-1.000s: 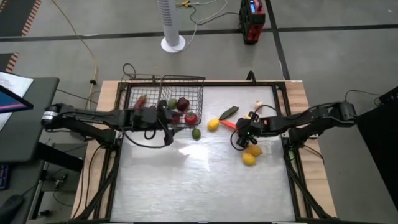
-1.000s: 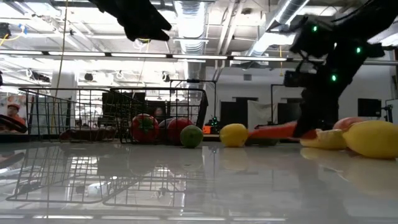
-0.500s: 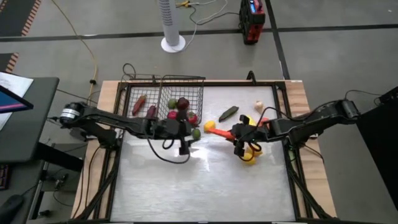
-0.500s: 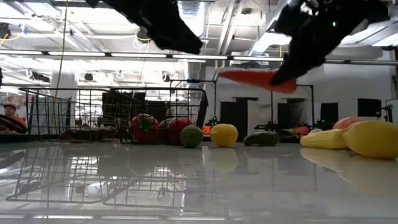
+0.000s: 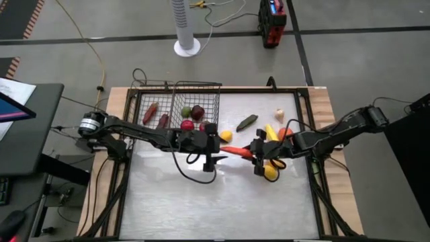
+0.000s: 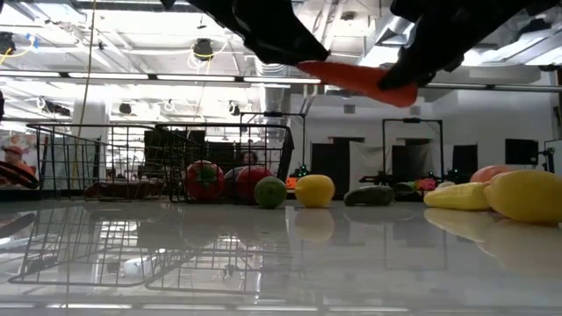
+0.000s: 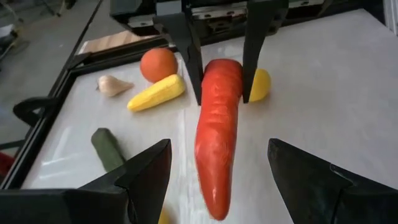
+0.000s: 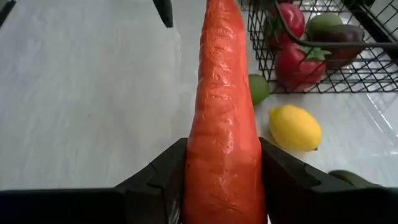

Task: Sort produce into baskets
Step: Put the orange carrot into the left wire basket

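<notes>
**Desk:** White tabletop [image 5: 222,202], mid-sort — what am I looking at?

**Operator:** My right gripper [image 5: 256,152] is pinching the thick end of a long red-orange carrot [image 5: 235,150], held level above the table. My left gripper [image 7: 217,180] faces it with jaws spread, the carrot's tip already in the gap between the fingers [image 7: 140,171]. I read it as a handover, mid-air, near the table's middle.

**Desk:** Where does it fail?

**Operator:** At the swap. If my right lets go before the left has closed, the carrot drops and may roll. The left would catch only the tapered tip, so I'd expect it to tilt or slip out.

**Desk:** And around it?

**Operator:** Below lie a lemon [image 8: 295,127] and a lime [image 8: 259,88]; a fall could scatter them. Beyond stands the deeper basket [image 5: 196,101], tomatoes [image 8: 292,62] inside. My left arm must clear its wire rim, or the carrot's long end may snag there.
</notes>
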